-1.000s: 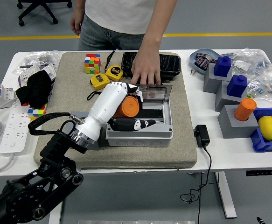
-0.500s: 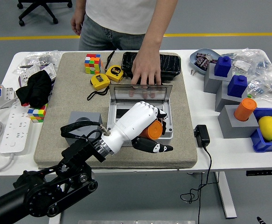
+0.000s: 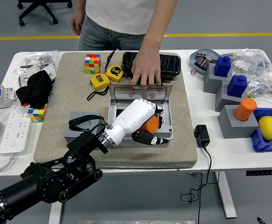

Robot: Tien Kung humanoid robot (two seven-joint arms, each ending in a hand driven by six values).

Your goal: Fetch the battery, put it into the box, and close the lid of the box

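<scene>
Fingers (image 3: 147, 139) of the left hand (image 3: 138, 119) curl around the orange battery (image 3: 150, 125), held over the open grey box (image 3: 140, 116) at the mat's (image 3: 182, 140) centre, while a person's hand (image 3: 146, 70) steadies the raised lid (image 3: 140, 93) from the far edge.

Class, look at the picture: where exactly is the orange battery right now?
In the head view, the orange battery is held in the robot's left hand over the open grey box at the mat's centre, just below the clear lid a person's hand holds.
</scene>
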